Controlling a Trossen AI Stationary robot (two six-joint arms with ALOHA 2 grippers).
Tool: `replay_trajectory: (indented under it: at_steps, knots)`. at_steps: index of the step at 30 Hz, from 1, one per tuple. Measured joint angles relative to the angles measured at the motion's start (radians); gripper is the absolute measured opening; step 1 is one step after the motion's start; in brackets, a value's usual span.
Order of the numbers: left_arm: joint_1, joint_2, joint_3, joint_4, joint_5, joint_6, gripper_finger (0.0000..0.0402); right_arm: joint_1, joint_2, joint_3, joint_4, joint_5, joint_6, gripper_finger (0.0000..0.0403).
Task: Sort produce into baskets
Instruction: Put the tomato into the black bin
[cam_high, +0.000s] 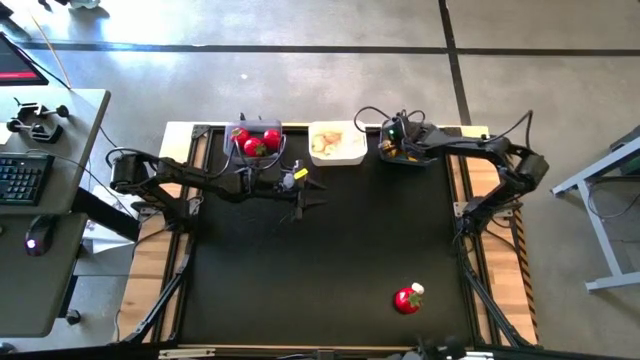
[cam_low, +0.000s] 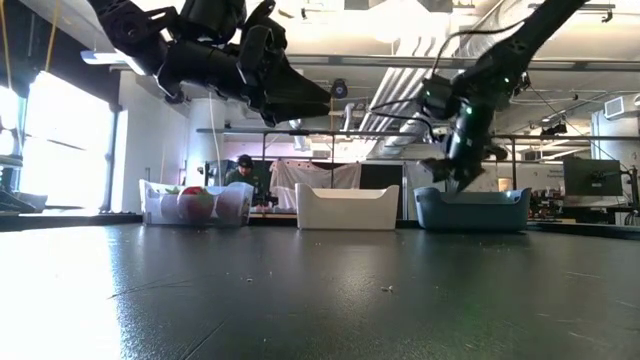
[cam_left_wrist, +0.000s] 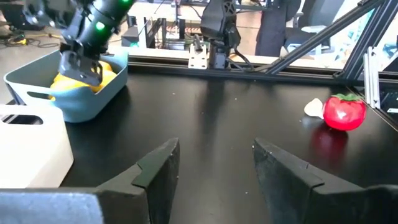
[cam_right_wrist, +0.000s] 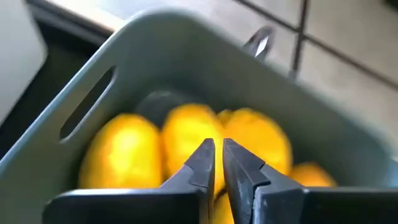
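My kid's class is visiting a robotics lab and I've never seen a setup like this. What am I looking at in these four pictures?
Two dark robot arms work at a black table, sorting toy produce into tubs. One picture looks straight down, one looks level across the table, and two come from cameras on the arms' wrists.

Along the far edge stand three tubs: one with tomatoes, a white tub with pale pieces, and a teal tub with lemons.

The right gripper hangs over the lemons, fingers nearly together, holding nothing. The left gripper hovers open and empty. One tomato with a whitish piece beside it remains unsorted.
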Motion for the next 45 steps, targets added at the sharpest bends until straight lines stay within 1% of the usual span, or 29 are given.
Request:
replay_trajectory:
  at_steps: [4,6,10,13,17,19,24,27,30,32,35,38,42,45]
  knots:
    - [0.0,0.0,0.0,-0.002,0.0,0.008,0.0174,0.018,0.0,-0.083,0.145,-0.057,0.035,0.0004]
    - [0.0,0.0,0.0,0.002,0.0,0.01,0.0165,0.04,-0.012,-0.12,0.215,-0.075,0.047,0.0004]
    - [0.0,0.008,0.0,0.017,0.001,0.031,0.0139,0.111,-0.089,-0.177,0.331,-0.079,0.061,0.0001]
    - [0.005,0.04,-0.024,0.09,0.002,0.026,0.011,0.186,-0.177,-0.217,0.394,-0.065,0.059,0.0]
    - [0.014,0.118,-0.07,0.297,0.001,-0.022,0.0067,0.306,-0.311,-0.265,0.414,-0.006,0.064,0.0]
    - [0.014,0.156,-0.08,0.367,0.002,-0.024,0.0047,0.377,-0.373,-0.277,0.349,0.004,0.104,0.0]
    - [0.013,0.202,-0.079,0.413,0.031,-0.023,0.0008,0.605,-0.495,-0.258,0.032,-0.008,0.288,0.0]
    - [0.013,0.206,-0.079,0.412,0.037,-0.018,0.0002,0.761,-0.527,-0.22,-0.078,-0.009,0.414,0.0]
    - [0.013,0.206,-0.079,0.416,0.037,-0.018,0.0003,0.901,-0.519,-0.164,-0.174,-0.017,0.531,0.0]
    - [0.014,0.206,-0.079,0.416,0.036,-0.008,0.0002,0.977,-0.497,-0.108,-0.27,-0.034,0.65,0.0]
    - [0.014,0.206,-0.079,0.414,0.032,0.0,0.0001,1.072,-0.428,0.0,-0.455,-0.1,0.849,0.0]
    - [0.014,0.206,-0.079,0.414,0.016,0.003,0.0001,1.162,-0.333,0.125,-0.6,-0.167,0.974,0.0]
    - [0.014,0.206,-0.079,0.414,0.006,0.003,0.0,1.253,-0.198,0.281,-0.723,-0.272,1.096,0.0]
    - [0.014,0.206,-0.079,0.413,0.006,0.004,0.0001,1.294,-0.119,0.357,-0.739,-0.397,1.17,0.0]
